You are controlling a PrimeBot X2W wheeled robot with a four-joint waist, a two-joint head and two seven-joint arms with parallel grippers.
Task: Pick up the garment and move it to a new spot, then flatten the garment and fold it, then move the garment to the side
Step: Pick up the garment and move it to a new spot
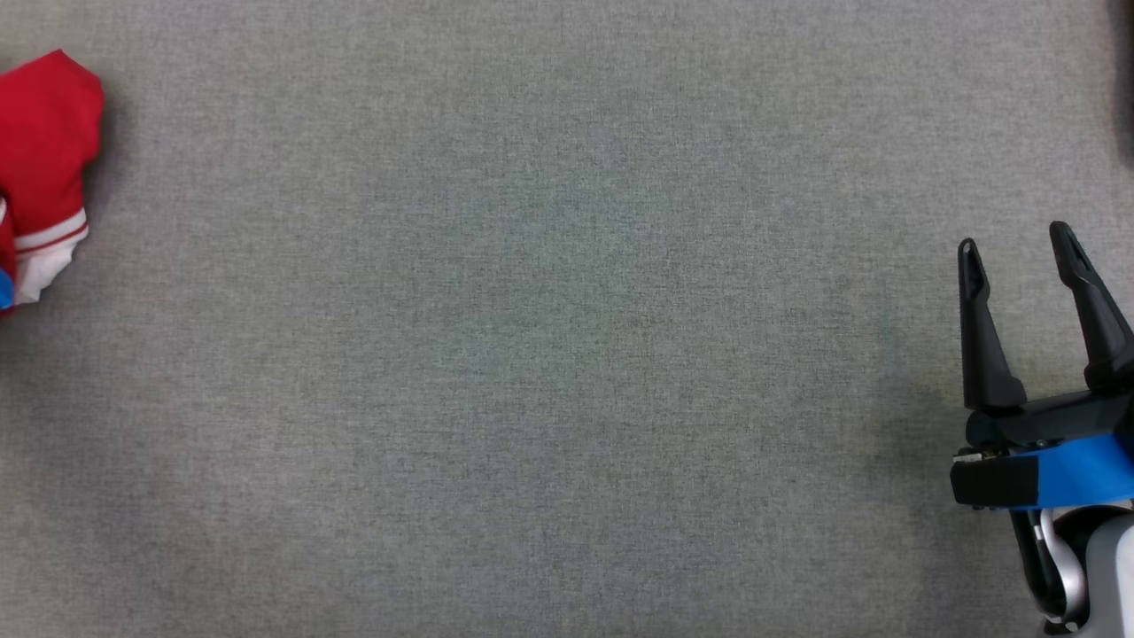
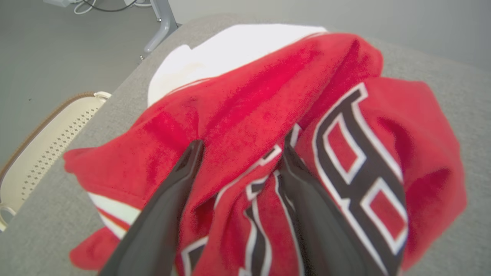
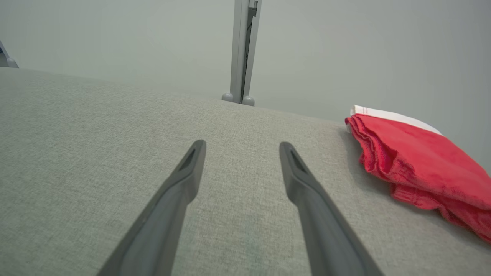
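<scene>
The garment (image 1: 44, 159) is a red jersey with white trim, bunched at the far left edge of the head view. The left wrist view shows it close up (image 2: 249, 103), with black-and-white lettering and a white band at its far side. My left gripper (image 2: 241, 147) is open right over the heap, one finger on each side of a raised fold, tips touching the cloth. My right gripper (image 1: 1016, 241) stands open at the lower right above bare table, far from the garment. In the right wrist view, the right gripper (image 3: 242, 145) has another, folded red cloth (image 3: 418, 161) lying off to its right.
The grey cloth-covered table (image 1: 567, 354) stretches wide between the garment and my right gripper. Past the table's edge by the garment stand a cream perforated basket (image 2: 46, 142) and a metal leg (image 2: 163, 23). A grey post (image 3: 243, 50) rises behind the far edge.
</scene>
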